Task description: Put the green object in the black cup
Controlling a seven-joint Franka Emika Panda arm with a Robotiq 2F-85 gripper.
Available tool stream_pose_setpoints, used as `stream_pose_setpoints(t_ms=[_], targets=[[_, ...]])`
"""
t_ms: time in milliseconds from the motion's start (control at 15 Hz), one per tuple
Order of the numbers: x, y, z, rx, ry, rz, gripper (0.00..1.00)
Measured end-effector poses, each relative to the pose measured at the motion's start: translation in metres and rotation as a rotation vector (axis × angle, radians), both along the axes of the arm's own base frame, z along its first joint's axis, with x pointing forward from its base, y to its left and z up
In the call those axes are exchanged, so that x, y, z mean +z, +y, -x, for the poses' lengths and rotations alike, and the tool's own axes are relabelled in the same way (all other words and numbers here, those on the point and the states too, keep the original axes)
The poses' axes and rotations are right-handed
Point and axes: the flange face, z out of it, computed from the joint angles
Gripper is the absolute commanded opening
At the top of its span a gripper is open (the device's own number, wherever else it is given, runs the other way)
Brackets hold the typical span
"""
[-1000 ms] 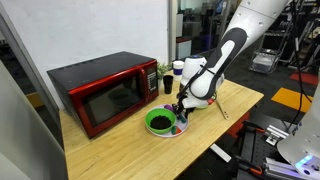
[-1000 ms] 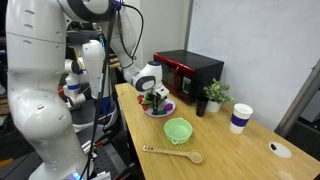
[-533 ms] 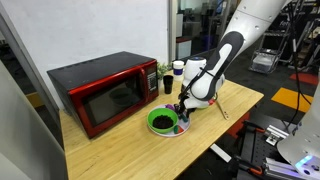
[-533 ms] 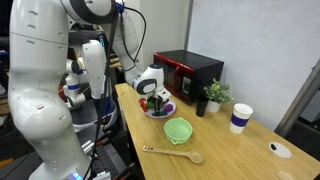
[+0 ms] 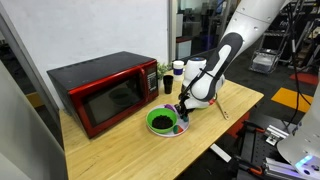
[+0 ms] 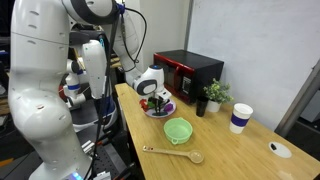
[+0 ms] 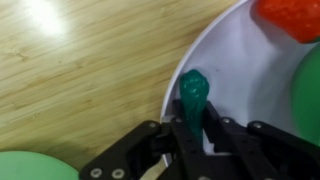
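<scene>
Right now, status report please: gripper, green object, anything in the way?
Gripper shut on green object. Object at white plate's rim. Black cup stands apart, by the microwave. Green bowl close beside plate.

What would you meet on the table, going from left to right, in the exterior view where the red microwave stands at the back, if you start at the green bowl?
The green bowl → black cup → small potted plant → white and blue cup → small white object near the table's edge.
</scene>
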Motion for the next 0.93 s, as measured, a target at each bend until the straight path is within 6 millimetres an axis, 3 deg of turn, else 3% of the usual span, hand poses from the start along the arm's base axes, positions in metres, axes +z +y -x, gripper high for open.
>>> stream_pose_setpoints(t_ms=[533,733,933], targets=[[0.006,-0.007,-0.006,0.004,-0.033,0.008,0.06],[0.025,-0.012,-0.013,0.005,-0.074,0.009,0.06],[0.058,-0.013,-0.021,0.005,-0.128,-0.001,0.06]])
